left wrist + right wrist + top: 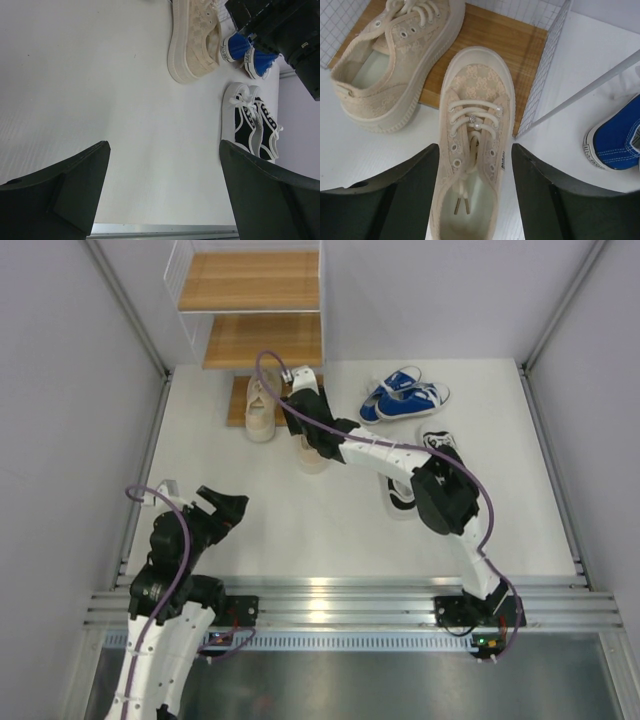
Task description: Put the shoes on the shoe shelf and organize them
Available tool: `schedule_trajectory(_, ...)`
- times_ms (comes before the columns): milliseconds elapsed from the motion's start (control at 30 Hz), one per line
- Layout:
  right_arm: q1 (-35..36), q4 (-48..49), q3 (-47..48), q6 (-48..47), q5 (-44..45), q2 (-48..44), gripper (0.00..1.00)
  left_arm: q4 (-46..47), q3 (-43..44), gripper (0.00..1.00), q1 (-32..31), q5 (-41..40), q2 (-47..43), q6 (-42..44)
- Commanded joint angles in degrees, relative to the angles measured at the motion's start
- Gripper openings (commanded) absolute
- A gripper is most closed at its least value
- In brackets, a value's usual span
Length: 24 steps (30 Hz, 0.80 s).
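My right gripper [475, 150] stood open, its jaws straddling one beige sneaker [476, 95] whose toe lay on the shoe shelf's lowest board [520, 45]. The second beige sneaker [395, 55] sat just beside it. My left gripper [164, 145] hung wide open, empty, above the table [75, 75].

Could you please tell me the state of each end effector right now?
Left end effector: open, empty.
Right end effector: open, fingers either side of the beige shoe.
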Motion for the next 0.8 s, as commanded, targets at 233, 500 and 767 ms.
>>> schedule_trajectory(233,-4.16,1.15,-16.68,-30.91,-51.52,-20.07,0.98,0.69,4.83,0.96,0.26,0.18,-0.58,4.11)
schedule_trajectory(500,-11.46,-42.19,-8.08,-86.84,-77.05,-16.23,0.87,0.78,4.66,0.96,0.26,-0.44,-0.50,4.91)
schedule_trajectory(767,-10.59,-43.66,-0.16,-86.37,-71.78,-8.31,0.80,0.78,3.60,0.97,0.26,0.18,-0.76,3.24)
